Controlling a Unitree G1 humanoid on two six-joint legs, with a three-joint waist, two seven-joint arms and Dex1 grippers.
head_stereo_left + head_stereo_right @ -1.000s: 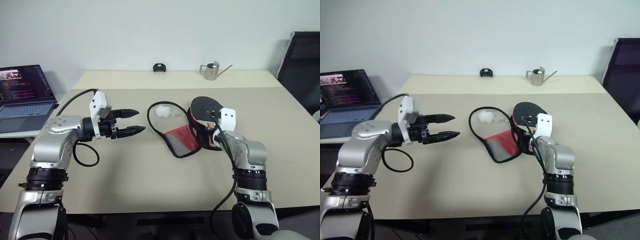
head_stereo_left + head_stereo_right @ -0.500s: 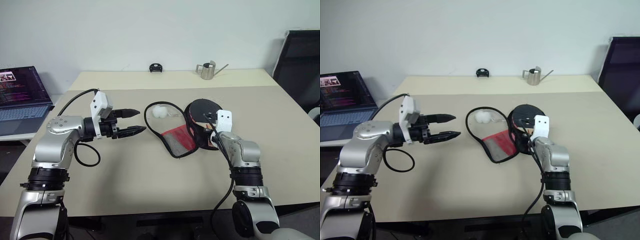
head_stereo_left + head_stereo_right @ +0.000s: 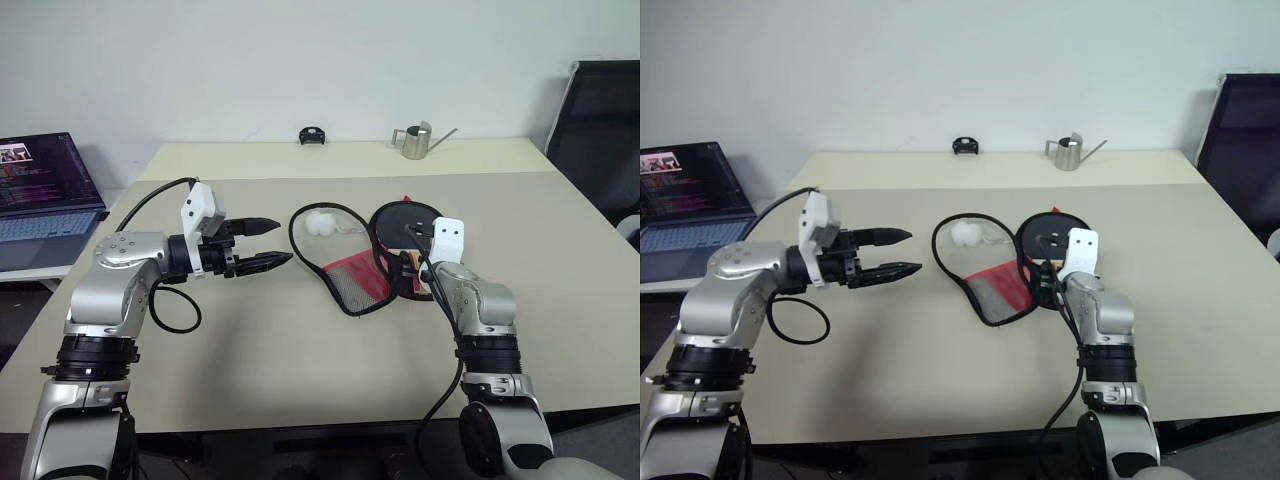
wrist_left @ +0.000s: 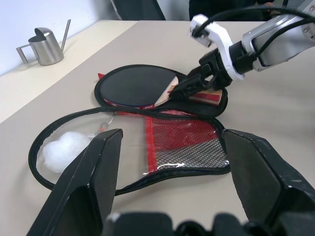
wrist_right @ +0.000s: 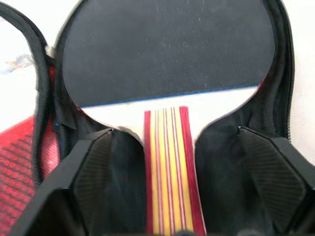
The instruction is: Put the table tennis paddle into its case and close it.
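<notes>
The table tennis paddle [image 3: 405,218] lies face up in the right half of its case [image 3: 355,278], which is unzipped and spread flat on the table. Its striped wooden handle [image 5: 170,167] points toward me. My right gripper [image 3: 408,265] is open, with one finger [image 5: 98,167] on each side of the handle and clear of it. The case's red mesh flap [image 4: 182,142] is folded out to the left. My left gripper [image 3: 280,242] hovers open above the table, left of the case, holding nothing.
Something white rests in the case's clear left half. A laptop [image 3: 40,185] stands off the table's left side. A metal watering can [image 3: 418,142] and a small black object [image 3: 312,134] sit at the far edge. A black chair [image 3: 600,120] is at right.
My right gripper has opened and let go of the paddle's handle; the paddle now lies flatter in the case. The left arm has stayed still.
</notes>
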